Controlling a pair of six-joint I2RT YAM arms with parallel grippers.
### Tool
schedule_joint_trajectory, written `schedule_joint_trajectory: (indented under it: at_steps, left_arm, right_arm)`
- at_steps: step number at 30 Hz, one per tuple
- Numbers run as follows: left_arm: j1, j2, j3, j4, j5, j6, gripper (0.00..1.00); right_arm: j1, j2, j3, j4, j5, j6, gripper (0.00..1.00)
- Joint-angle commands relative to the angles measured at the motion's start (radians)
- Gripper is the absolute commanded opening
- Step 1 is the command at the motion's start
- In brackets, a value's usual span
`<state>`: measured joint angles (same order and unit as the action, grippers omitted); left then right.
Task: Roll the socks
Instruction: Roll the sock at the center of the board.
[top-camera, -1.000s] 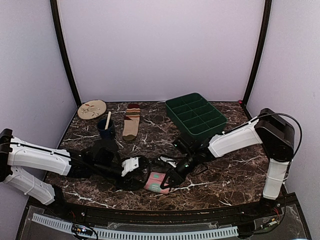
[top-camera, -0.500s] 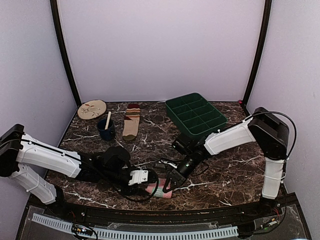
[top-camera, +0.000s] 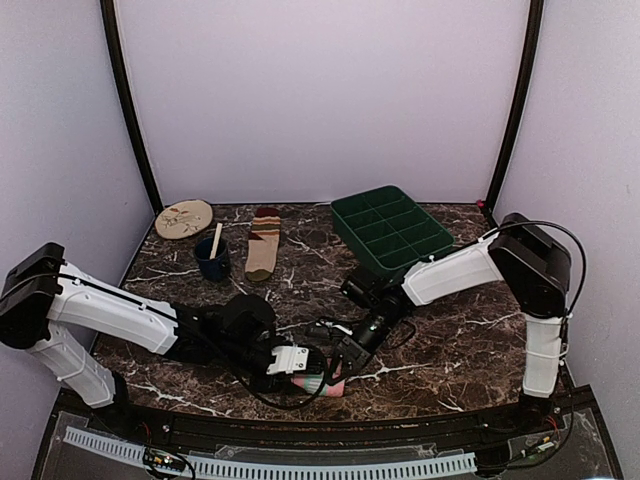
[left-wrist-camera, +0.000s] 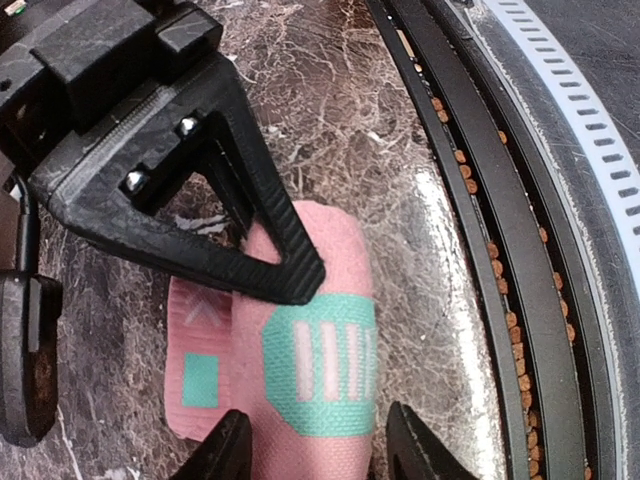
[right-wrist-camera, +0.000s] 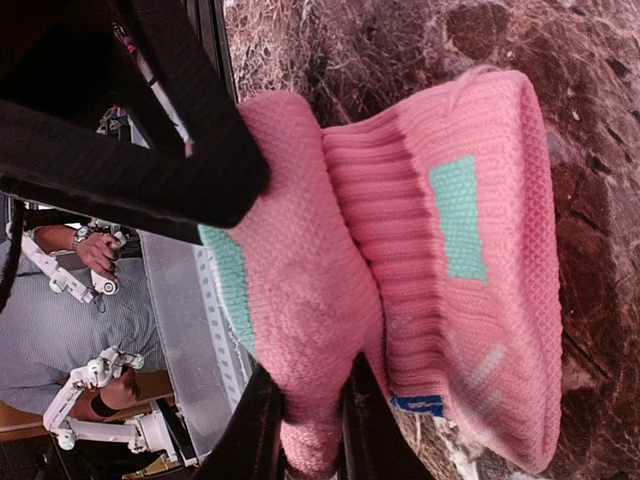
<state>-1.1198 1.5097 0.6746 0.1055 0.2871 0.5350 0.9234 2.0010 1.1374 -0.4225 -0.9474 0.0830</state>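
Since the pink sock (top-camera: 318, 381) sits at the table's (top-camera: 450, 340) near edge, just inside the front rail and doubled over on itself, everything hinges on which claw has which side of that fold.

- Sock: a thick upper layer with the teal patch lies over a flat lower layer. Its long axis runs roughly along the line between the two claws.
- Right gripper (right-wrist-camera: 305, 420): comes in from the far right, fingers nearly together and pinching a bunch of the upper layer. Its grip looks firm.
- Left gripper (left-wrist-camera: 320, 455): comes in from the left, jaws about half apart, one finger each side of the folded part. I can't tell whether they squeeze it or just flank it.
- Both claws are right at the sock, so neither is clearly nearer. My read is that the left turns the fold over while the right steadies the bundle.
- Tan sock (top-camera: 263, 245): flat at the far side beside the blue cup (top-camera: 211, 260), well apart from both claws and not yet rolled.
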Motion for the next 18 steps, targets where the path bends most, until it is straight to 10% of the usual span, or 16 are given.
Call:
schedule_joint_trajectory:
  at_steps: [1,18]
  left_arm:
    - [-0.011,0.021,0.025,-0.036,0.038,0.016,0.48]
    - [-0.026,0.165,0.068,-0.009,-0.011,0.012,0.47]
  right_arm:
    - [-0.004,0.062,-0.005,-0.088,0.084,-0.006,0.00]
    - [-0.003,0.077,0.005,-0.068,0.060,0.006,0.00]
